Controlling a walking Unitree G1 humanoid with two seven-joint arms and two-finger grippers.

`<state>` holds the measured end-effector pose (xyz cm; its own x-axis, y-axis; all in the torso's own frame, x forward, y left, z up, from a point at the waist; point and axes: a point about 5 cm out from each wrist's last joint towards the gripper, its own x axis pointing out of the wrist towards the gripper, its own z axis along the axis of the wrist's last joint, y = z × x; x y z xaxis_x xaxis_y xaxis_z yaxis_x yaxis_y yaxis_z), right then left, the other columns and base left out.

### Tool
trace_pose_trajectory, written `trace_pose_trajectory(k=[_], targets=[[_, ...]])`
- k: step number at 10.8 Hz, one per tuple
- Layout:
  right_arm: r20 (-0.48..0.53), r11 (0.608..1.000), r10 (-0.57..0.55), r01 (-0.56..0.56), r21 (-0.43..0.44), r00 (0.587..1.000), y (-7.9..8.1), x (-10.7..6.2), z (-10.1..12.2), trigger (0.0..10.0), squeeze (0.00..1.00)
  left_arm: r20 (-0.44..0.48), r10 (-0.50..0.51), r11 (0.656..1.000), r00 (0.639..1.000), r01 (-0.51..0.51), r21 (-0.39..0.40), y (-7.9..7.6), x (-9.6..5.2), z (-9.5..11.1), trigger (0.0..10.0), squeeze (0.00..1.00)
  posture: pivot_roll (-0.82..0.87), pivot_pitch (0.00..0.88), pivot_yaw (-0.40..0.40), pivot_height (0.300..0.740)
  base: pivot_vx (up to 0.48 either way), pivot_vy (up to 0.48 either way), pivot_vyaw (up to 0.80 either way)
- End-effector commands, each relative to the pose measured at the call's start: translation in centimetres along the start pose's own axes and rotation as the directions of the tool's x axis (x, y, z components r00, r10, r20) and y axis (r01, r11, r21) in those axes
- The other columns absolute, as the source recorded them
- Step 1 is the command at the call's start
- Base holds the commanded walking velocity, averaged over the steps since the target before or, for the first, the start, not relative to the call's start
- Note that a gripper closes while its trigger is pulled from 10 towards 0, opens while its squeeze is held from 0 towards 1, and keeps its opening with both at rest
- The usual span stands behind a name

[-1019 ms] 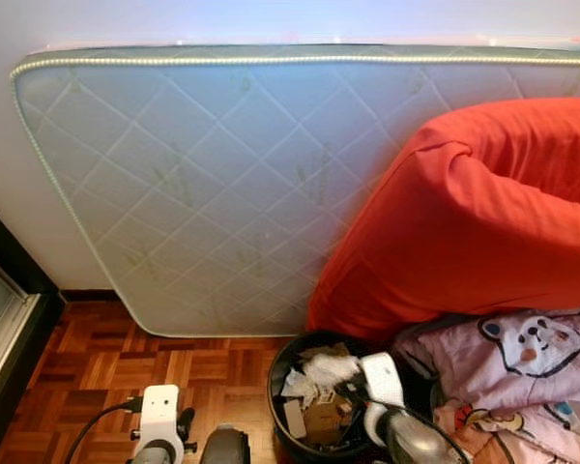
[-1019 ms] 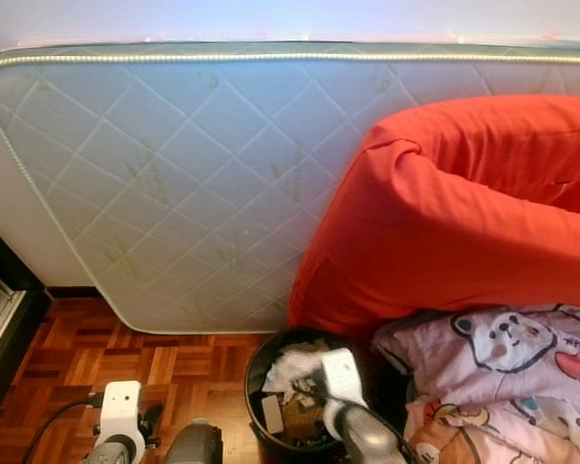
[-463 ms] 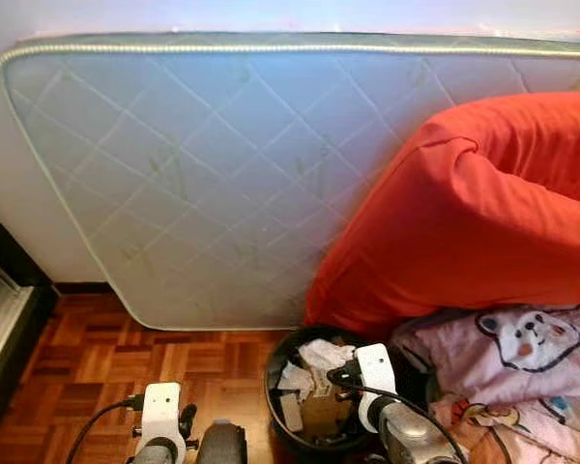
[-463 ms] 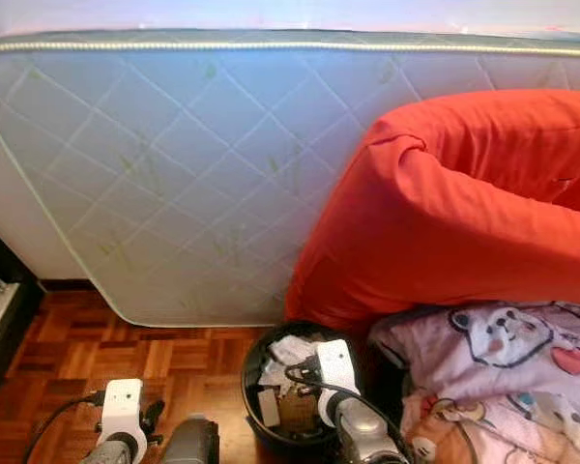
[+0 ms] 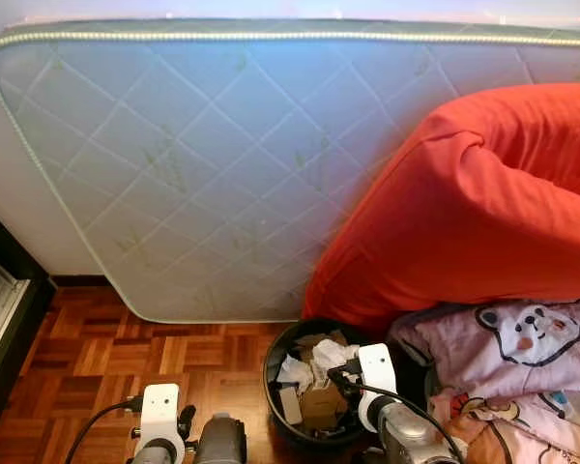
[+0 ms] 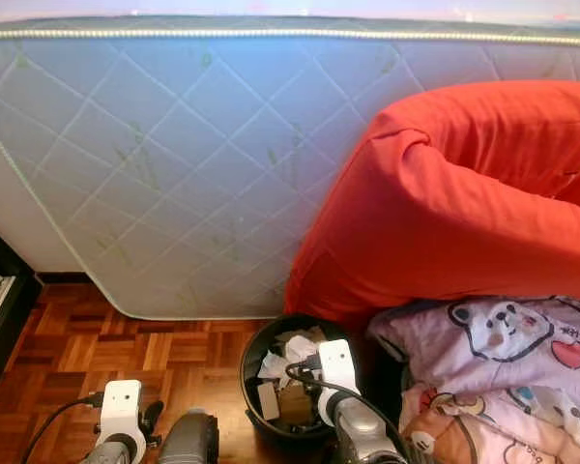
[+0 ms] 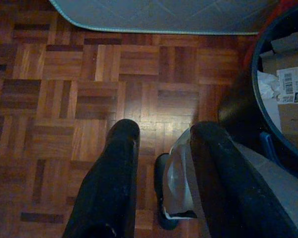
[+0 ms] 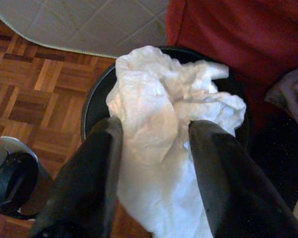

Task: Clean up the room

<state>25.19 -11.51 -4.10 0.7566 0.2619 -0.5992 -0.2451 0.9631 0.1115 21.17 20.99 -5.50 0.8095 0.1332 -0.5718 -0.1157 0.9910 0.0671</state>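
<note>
A black round bin (image 5: 273, 379) stands on the parquet floor, against the red cushion, with cardboard and crumpled paper inside. My right gripper (image 8: 156, 126) is shut on a crumpled white paper (image 8: 159, 109) and hovers just above the bin's rim (image 8: 92, 99). From the head, the same white paper (image 5: 331, 354) shows over the bin, in front of my right wrist (image 5: 375, 375). My left gripper (image 7: 164, 131) hangs open over bare parquet beside the bin, with nothing between its fingers.
A quilted mattress (image 5: 203, 164) leans against the wall behind. A big red cushion (image 5: 464, 213) lies to the right, above a pink printed blanket (image 5: 522, 358). A dark frame (image 5: 0, 319) edges the left side. Parquet floor (image 5: 87, 358) lies left of the bin.
The camera has shifted a little, so the whole scene sits differently. My right gripper stays over the bin, holding the white paper. The left arm has not moved.
</note>
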Motion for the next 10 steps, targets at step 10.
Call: trace_pose_trajectory(k=[10], targets=[[-0.019, 0.999, -0.039, 0.039, -0.001, 0.999, -0.6, 0.1, 0.2, 10.0, 1.00, 0.002, 0.013, 1.000, 1.000, -0.013, -0.003, 0.3, -0.2, -0.3, 10.0, 0.00, 0.23, 0.167, -0.049, 0.652, 0.000, 0.000, 0.00]])
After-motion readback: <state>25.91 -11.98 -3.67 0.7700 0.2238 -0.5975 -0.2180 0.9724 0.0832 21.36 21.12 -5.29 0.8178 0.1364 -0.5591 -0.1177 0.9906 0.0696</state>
